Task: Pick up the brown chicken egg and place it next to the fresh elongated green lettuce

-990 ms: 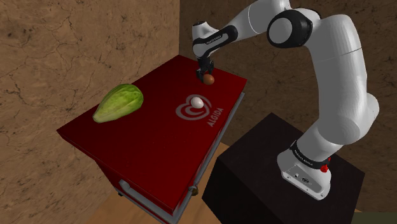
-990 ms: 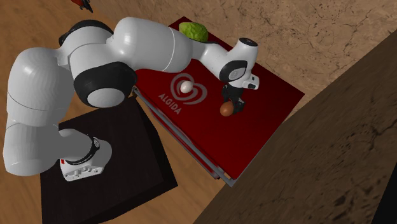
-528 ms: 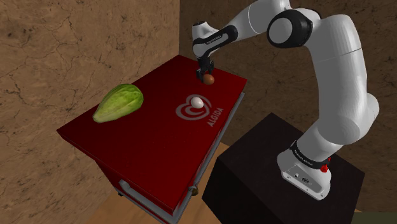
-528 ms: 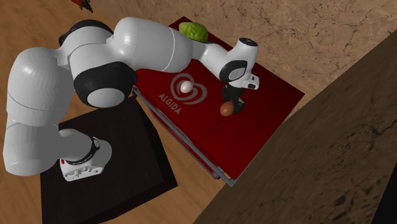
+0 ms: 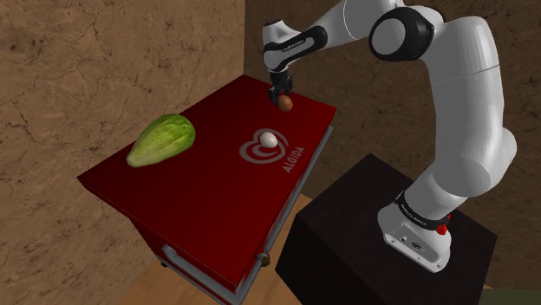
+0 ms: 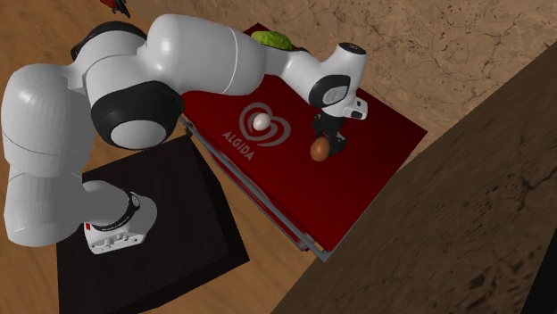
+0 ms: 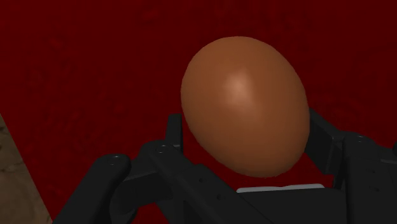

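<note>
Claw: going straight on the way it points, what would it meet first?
The claw, shut on the brown egg, points down at the red cabinet top; the egg would touch that first, though the gap is unclear.

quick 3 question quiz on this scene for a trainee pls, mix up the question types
1. True or false: the gripper is shut on the brown egg.
2. Which is nearer the lettuce: A, the white egg, or B, the brown egg?
3. Fill in: the word printed on the red top is ____.

Key: 1 true; 2 A; 3 ALGIDA.
</note>
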Controlling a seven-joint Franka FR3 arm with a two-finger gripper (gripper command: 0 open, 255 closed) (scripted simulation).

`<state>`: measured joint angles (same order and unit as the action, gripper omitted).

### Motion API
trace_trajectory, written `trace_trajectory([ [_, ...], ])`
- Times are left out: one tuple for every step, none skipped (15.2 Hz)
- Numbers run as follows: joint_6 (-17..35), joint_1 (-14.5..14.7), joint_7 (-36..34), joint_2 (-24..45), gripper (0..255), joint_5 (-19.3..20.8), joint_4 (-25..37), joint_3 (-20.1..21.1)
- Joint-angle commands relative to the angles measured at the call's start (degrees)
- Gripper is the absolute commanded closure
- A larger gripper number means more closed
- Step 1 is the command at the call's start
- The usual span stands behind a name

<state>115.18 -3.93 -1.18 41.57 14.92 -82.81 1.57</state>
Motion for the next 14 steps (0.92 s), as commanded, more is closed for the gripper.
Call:
trace_trajectory([
  [-1.02, 0.05, 0.17, -0.91, 255, -0.11, 0.11, 0.07],
  [-1.52, 0.04, 0.28, -1.33, 255, -0.16, 0.2, 0.1],
  [-2.04, 0.04, 0.4, -1.72, 255, -0.22, 0.34, 0.13],
  [-2.56, 0.04, 0.52, -2.1, 255, -0.27, 0.49, 0.15],
  [-3.11, 0.04, 0.65, -2.46, 255, -0.33, 0.69, 0.17],
  [-3.63, 0.04, 0.77, -2.84, 255, -0.38, 0.84, 0.2],
  [-4.18, 0.04, 0.89, -3.2, 255, -0.44, 1.04, 0.22],
  [-4.74, 0.05, 1.02, -3.53, 255, -0.49, 1.29, 0.24],
  [-5.3, 0.05, 1.14, -3.87, 255, -0.54, 1.52, 0.26],
  [-5.85, 0.05, 1.26, -4.21, 255, -0.59, 1.73, 0.28],
  [-6.42, 0.06, 1.39, -4.51, 255, -0.64, 2.03, 0.3],
  [-6.99, 0.07, 1.52, -4.84, 255, -0.69, 2.28, 0.32],
  [-7.58, 0.07, 1.64, -5.11, 255, -0.74, 2.6, 0.34],
  [-8.16, 0.08, 1.77, -5.4, 255, -0.79, 2.91, 0.35],
])
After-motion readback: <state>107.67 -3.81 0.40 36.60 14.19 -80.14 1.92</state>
